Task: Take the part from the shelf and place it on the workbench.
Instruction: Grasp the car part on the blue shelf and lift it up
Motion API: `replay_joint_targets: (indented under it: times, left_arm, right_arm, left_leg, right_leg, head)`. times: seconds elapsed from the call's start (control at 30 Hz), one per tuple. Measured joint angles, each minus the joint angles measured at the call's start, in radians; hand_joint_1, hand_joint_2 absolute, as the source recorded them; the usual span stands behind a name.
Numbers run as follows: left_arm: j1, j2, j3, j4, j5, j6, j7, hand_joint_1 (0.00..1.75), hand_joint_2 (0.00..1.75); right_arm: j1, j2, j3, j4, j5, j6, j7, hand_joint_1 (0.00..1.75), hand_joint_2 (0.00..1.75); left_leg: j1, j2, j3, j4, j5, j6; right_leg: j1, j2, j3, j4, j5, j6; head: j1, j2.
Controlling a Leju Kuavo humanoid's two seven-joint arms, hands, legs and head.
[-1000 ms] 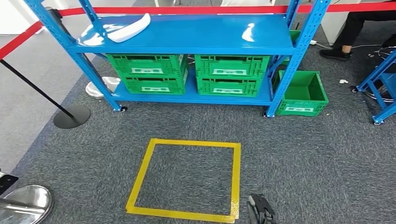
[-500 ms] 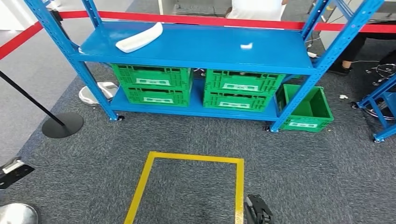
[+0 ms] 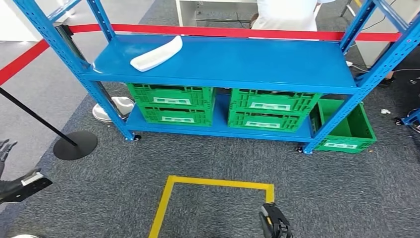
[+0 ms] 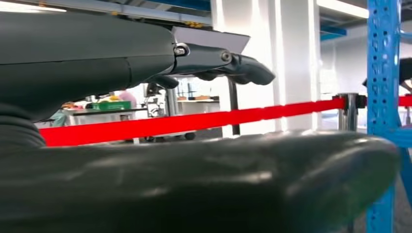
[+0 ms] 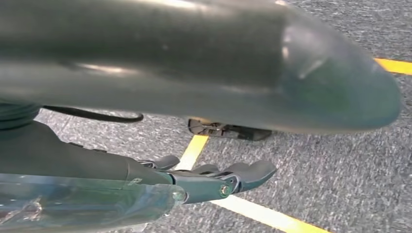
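Observation:
The part (image 3: 156, 53) is a white, curved, elongated piece lying on the left half of the blue shelf's top board (image 3: 247, 59). My left hand (image 3: 6, 150) shows at the picture's left edge, far below and to the left of the part; in the left wrist view its fingers (image 4: 233, 65) are stretched out with nothing in them. My right hand (image 3: 274, 223) hangs low over the carpet by the yellow floor square, and its fingers (image 5: 228, 177) are also extended and hold nothing.
Green crates (image 3: 171, 101) (image 3: 270, 106) fill the shelf's lower level, and an open green bin (image 3: 346, 126) stands by its right post. A red barrier tape (image 3: 237, 32) runs behind the shelf, with a stanchion base (image 3: 74, 145) at left. A person in white (image 3: 286, 15) stands behind it. Yellow tape (image 3: 218, 183) marks the carpet.
The whole picture has shifted: the camera has come closer to the shelf and turned slightly. My left hand shows more at the left edge. The part lies where it was.

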Motion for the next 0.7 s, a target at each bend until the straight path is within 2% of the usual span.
replay_joint_targets:
  times: [0.03, 0.07, 0.13, 0.17, 0.2, 0.23, 0.27, 0.3, 0.43, 0.57, 0.63, 0.7]
  left_arm:
    - [0.001, 0.003, -0.005, 0.001, 0.0, 0.001, 0.003, 0.0, 0.0]
    - [0.001, 0.007, -0.009, 0.001, 0.0, 0.001, 0.005, 0.0, 0.0]
    - [0.001, 0.014, -0.015, 0.002, 0.0, 0.003, 0.009, 0.0, 0.0]
    - [0.0, 0.015, -0.017, 0.003, 0.0, 0.005, 0.011, 0.0, 0.0]
    - [0.001, 0.016, -0.019, 0.005, -0.002, 0.006, 0.012, 0.0, 0.0]
    - [0.003, 0.016, -0.021, 0.006, -0.004, 0.007, 0.012, 0.0, 0.0]
    - [0.005, 0.017, -0.023, 0.007, -0.005, 0.008, 0.013, 0.0, 0.0]
    - [0.006, 0.019, -0.026, 0.007, -0.007, 0.009, 0.013, 0.0, 0.0]
    - [0.006, 0.022, -0.033, 0.007, -0.009, 0.011, 0.013, 0.0, 0.0]
    - [0.004, 0.032, -0.037, 0.007, -0.01, 0.01, 0.019, 0.0, 0.0]
    - [0.002, 0.039, -0.037, 0.008, -0.009, 0.009, 0.022, 0.0, 0.0]
    - [-0.001, 0.045, -0.037, 0.01, -0.009, 0.007, 0.024, 0.0, 0.0]
  right_arm:
    - [0.001, 0.0, 0.0, 0.0, 0.0, 0.0, 0.0, 0.0, 0.0]
    - [0.002, 0.0, 0.0, 0.0, 0.0, -0.001, 0.0, 0.0, 0.0]
    - [0.002, 0.0, 0.0, 0.0, 0.0, -0.001, 0.001, 0.0, 0.0]
    - [0.001, -0.001, 0.0, 0.0, 0.0, -0.001, 0.001, 0.0, 0.0]
    - [0.001, -0.002, 0.0, 0.0, 0.0, -0.001, 0.001, 0.0, 0.0]
    - [0.002, -0.002, 0.0, 0.0, 0.0, -0.001, 0.002, 0.0, 0.0]
    - [0.004, -0.002, 0.0, 0.0, 0.0, -0.001, 0.002, 0.0, 0.0]
    - [0.006, -0.002, 0.0, 0.0, 0.0, 0.0, 0.002, 0.0, 0.0]
    - [0.005, -0.002, 0.0, 0.0, 0.0, 0.0, 0.002, 0.0, 0.0]
    - [0.005, -0.002, 0.001, 0.0, 0.0, 0.001, 0.0, 0.0, 0.0]
    - [0.004, -0.002, 0.001, 0.0, 0.0, 0.001, 0.0, 0.0, 0.0]
    - [0.004, -0.001, 0.001, 0.0, 0.0, 0.001, 0.0, 0.0, 0.0]
  left_leg:
    - [0.01, 0.0, -0.02, -0.002, 0.006, -0.01]
    - [0.02, 0.0, -0.025, -0.032, 0.042, -0.021]
    - [0.043, 0.0, -0.007, -0.153, 0.163, -0.051]
    - [0.05, -0.001, 0.002, -0.207, 0.195, -0.056]
    - [0.055, -0.002, 0.007, -0.242, 0.216, -0.054]
    - [0.057, -0.003, 0.006, -0.254, 0.219, -0.045]
    - [0.056, -0.004, 0.005, -0.253, 0.216, -0.031]
    - [0.055, -0.004, 0.004, -0.251, 0.225, -0.024]
    - [0.053, -0.005, 0.004, -0.251, 0.228, -0.013]
    - [0.049, -0.005, 0.005, -0.251, 0.223, -0.004]
    - [0.048, -0.005, 0.005, -0.251, 0.221, -0.001]
    - [0.046, -0.005, 0.005, -0.251, 0.22, 0.001]
  right_leg:
    - [-0.008, 0.0, 0.005, 0.001, -0.006, 0.006]
    - [-0.015, 0.001, 0.01, 0.002, -0.011, 0.013]
    - [-0.028, 0.003, 0.018, 0.01, -0.025, 0.032]
    - [-0.032, 0.005, 0.019, 0.016, -0.031, 0.042]
    - [-0.034, 0.006, 0.017, 0.022, -0.036, 0.052]
    - [-0.033, 0.007, 0.013, 0.025, -0.04, 0.059]
    - [-0.034, 0.007, 0.012, 0.025, -0.041, 0.06]
    - [-0.033, 0.007, 0.012, 0.023, -0.041, 0.06]
    - [-0.033, 0.005, 0.025, 0.008, -0.032, 0.039]
    - [-0.033, 0.004, 0.031, -0.002, -0.031, 0.038]
    - [-0.034, 0.003, 0.032, -0.005, -0.032, 0.045]
    - [-0.036, 0.003, 0.033, -0.007, -0.035, 0.066]
  head:
    - [0.0, 0.0]
    - [0.0, 0.0]
    - [-0.002, 0.0]
    - [-0.006, 0.0]
    - [-0.008, 0.0]
    - [-0.011, 0.0]
    - [-0.011, 0.0]
    - [-0.009, 0.0]
    - [-0.008, 0.0]
    - [-0.008, 0.0]
    - [-0.009, 0.0]
    - [-0.009, 0.0]
